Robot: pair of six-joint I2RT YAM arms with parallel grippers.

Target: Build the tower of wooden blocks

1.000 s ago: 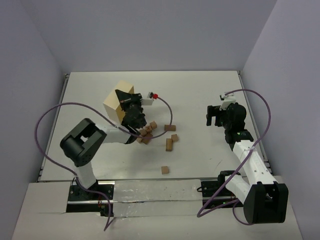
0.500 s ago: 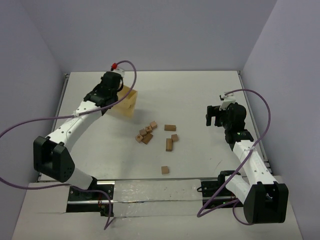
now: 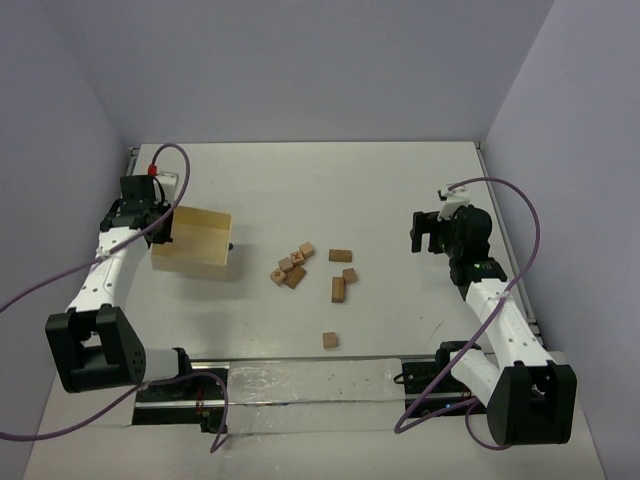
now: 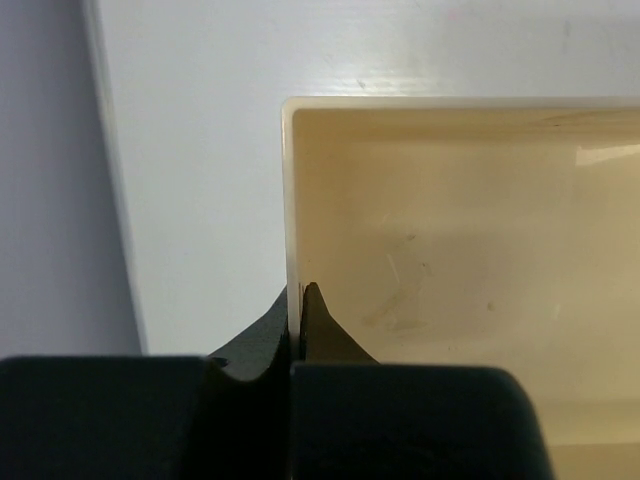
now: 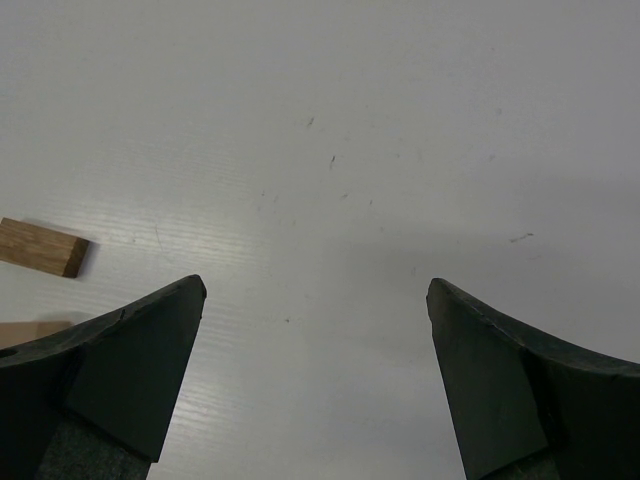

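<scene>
Several tan wood blocks lie loose mid-table: a cluster (image 3: 290, 268), a flat one (image 3: 340, 255), a cube (image 3: 349, 274), a longer one (image 3: 338, 289) and a lone cube (image 3: 329, 340) nearer the front. No tower stands. My left gripper (image 3: 160, 226) is shut on the short wall of the pale tray (image 3: 195, 240) at the left; in the left wrist view the gripper (image 4: 297, 290) pinches the tray's rim (image 4: 290, 200) and the tray is empty inside. My right gripper (image 3: 425, 232) is open and empty, right of the blocks. In the right wrist view it (image 5: 315, 285) is over bare table, with two blocks (image 5: 40, 247) at the left edge.
White walls enclose the table on three sides. The table's left edge rail (image 3: 122, 200) runs close beside the tray. Purple cables loop from both arms, one near the right wall (image 3: 530, 230).
My left arm has first turned the tray at the back left, then swung it down to the left side. The blocks and my right arm have stayed put.
</scene>
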